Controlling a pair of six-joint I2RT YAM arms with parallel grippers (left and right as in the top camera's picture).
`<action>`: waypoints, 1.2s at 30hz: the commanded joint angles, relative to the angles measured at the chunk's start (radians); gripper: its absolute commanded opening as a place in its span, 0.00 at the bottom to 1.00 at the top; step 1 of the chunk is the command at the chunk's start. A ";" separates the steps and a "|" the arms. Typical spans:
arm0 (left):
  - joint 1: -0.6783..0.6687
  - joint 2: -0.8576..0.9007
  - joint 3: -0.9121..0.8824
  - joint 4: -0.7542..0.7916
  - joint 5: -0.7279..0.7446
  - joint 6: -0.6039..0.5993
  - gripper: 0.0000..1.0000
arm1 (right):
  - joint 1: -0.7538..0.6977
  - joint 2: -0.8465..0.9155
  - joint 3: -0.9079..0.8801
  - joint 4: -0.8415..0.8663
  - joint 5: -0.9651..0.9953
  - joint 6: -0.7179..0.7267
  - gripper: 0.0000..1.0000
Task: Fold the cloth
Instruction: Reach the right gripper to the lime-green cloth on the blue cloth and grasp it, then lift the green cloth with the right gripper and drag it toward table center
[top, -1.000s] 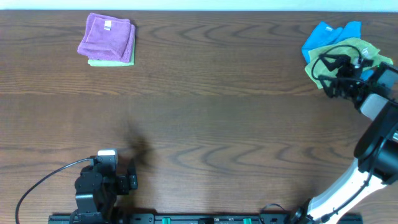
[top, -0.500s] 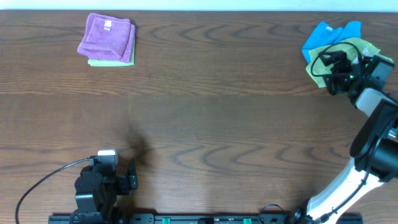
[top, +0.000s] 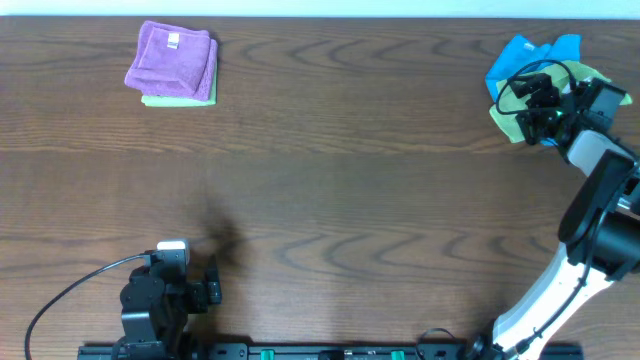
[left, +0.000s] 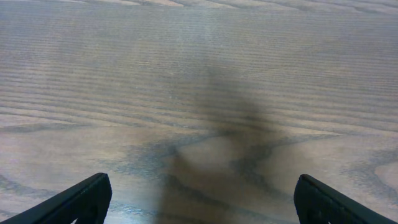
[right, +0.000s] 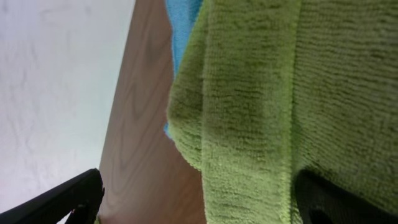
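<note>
Overhead, the lime-green microfibre cloth (top: 503, 113) is lying crumpled at the far right corner of the dark wood-grain desk (top: 350, 170), partly overlapping a bright blue cloth (top: 524, 52). Its bunched shape is stretching mostly side to side along the desk's far edge, so no square outline is showing. The right hand (top: 529, 103) is hovering over it with its fingers spread wide apart, gripping nothing. In the right wrist view a rounded green fold (right: 249, 124) is bulging toward the desk edge, with blue (right: 183, 28) peeking out behind; whether the fingers are touching the pile is unclear. The left hand (top: 212, 284) is sitting near the front left, its fingers (left: 81, 200) also wide apart over bare wood. A folded purple cloth (top: 172, 57) is resting at the far left.
</note>
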 joint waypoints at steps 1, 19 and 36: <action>0.005 -0.006 -0.013 -0.054 -0.003 0.000 0.95 | 0.015 0.019 -0.007 -0.044 0.068 0.084 0.99; 0.005 -0.006 -0.013 -0.054 -0.003 0.000 0.95 | 0.070 0.100 -0.006 -0.014 0.200 0.058 0.21; 0.005 -0.006 -0.013 -0.054 -0.003 0.000 0.95 | 0.124 0.114 0.047 -0.016 0.066 -0.092 0.01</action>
